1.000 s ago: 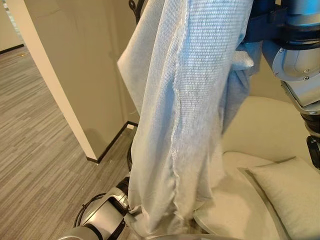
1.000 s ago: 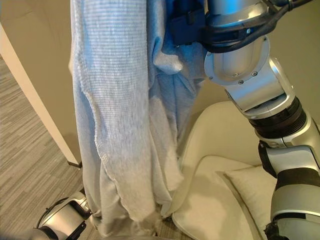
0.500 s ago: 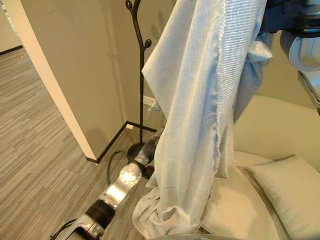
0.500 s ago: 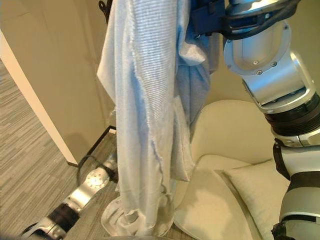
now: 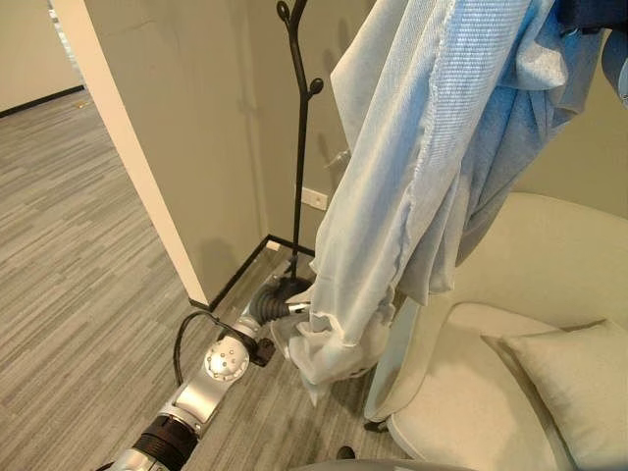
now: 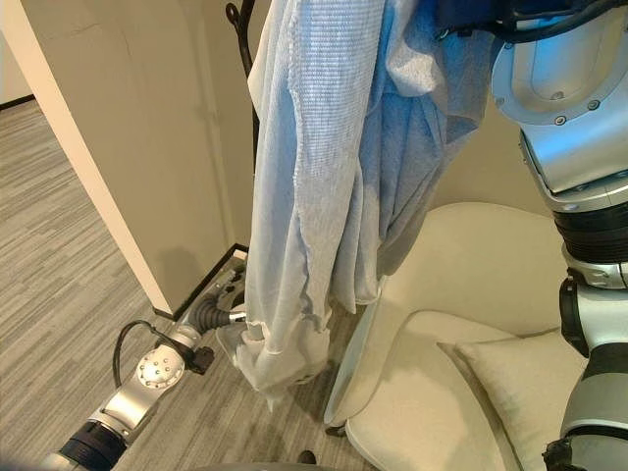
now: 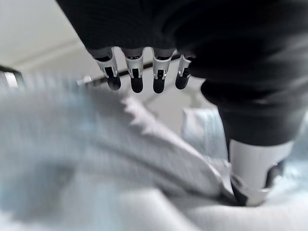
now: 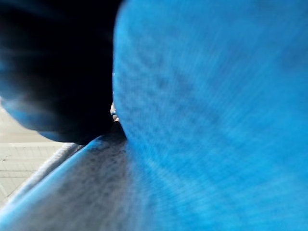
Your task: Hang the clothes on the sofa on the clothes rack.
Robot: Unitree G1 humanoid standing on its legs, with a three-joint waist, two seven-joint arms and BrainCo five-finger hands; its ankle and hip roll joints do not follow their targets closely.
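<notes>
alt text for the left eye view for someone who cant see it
A long pale blue-white garment hangs from the upper right, and the robot's left hand meets its bunched lower end. Behind it a black clothes rack stands by a beige wall; a cream sofa with a cushion is at right.

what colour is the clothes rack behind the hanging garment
Black: the clothes rack is a thin dark pole with knobbed hooks, seen best in the left eye view beside the pale blue-white garment.

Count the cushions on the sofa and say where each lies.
1. A beige cushion lies on the sofa seat, toward the robot's right side. The hanging garment covers part of the sofa, so another may be hidden.
</notes>
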